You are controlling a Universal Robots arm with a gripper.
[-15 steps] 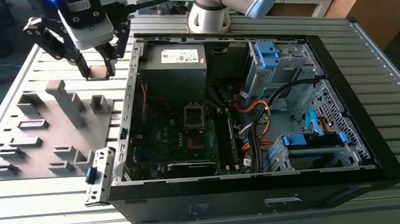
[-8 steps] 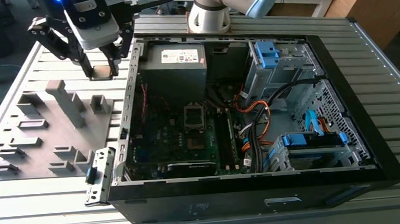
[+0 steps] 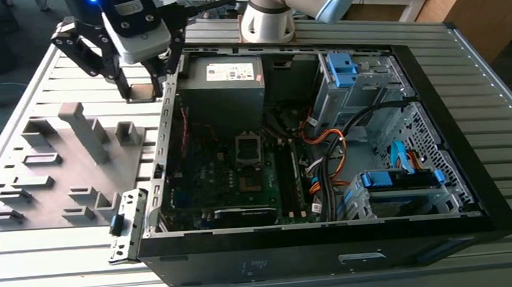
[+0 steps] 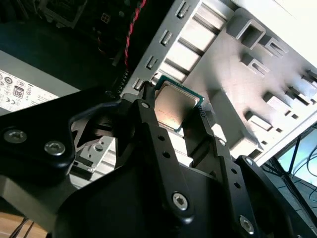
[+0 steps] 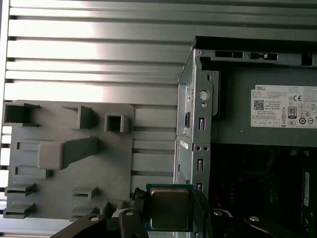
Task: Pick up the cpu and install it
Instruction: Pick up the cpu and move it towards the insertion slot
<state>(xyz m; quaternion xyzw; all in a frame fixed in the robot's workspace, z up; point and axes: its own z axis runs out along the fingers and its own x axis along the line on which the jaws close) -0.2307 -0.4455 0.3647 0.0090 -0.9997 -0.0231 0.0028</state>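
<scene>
Silvery cpu (image 5: pixel 169 208) sits clamped between the pincer's (image 4: pixel 174 102) jaws.

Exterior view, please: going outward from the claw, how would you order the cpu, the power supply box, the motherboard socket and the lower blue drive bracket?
1. cpu: gripped in the claw, just outside the case wall.
2. power supply box: inside the case, in the corner beside the claw.
3. motherboard socket: middle of the board.
4. lower blue drive bracket: opposite corner, toward the exterior view's right.
</scene>
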